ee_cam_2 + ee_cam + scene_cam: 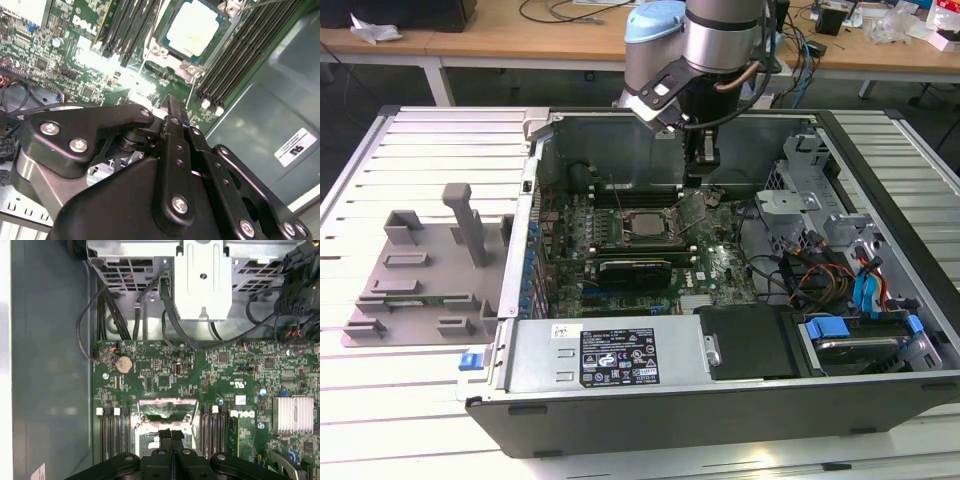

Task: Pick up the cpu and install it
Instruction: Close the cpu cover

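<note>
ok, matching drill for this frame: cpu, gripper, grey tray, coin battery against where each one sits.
Things:
1. cpu
2. gripper
3. grey tray
4. coin battery

Places:
A. outside the case, on the exterior view's left
B. lying in the socket
C. flat on the motherboard, near the black cables
D. over the motherboard, shut, holding nothing

Pairs: 1-B, 2-D, 3-A, 4-C
</note>
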Controlling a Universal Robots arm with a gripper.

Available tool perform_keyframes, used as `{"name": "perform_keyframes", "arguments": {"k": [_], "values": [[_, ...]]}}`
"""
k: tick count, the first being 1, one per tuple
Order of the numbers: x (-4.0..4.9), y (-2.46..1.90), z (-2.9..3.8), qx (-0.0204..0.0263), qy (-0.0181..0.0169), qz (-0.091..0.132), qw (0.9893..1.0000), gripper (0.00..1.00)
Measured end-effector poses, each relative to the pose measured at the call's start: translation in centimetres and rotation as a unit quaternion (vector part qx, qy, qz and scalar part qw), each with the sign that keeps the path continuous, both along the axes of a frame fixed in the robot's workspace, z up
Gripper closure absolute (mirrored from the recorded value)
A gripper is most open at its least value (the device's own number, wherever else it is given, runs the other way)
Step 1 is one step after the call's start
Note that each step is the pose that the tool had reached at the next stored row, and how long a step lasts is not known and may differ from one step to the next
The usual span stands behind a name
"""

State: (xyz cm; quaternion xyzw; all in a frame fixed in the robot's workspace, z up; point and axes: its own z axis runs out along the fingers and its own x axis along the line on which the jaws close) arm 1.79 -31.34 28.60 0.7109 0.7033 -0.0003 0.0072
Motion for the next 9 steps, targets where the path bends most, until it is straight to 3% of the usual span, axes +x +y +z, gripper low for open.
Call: {"name": "perform_keyframes", "arguments": {"k": [5, 9], "values": [[1.74, 0.0, 0.0, 0.0, 0.0, 0.0, 1.0, 0.89], [1.82, 0.0, 0.0, 0.0, 0.0, 0.0, 1.0, 0.89]]}}
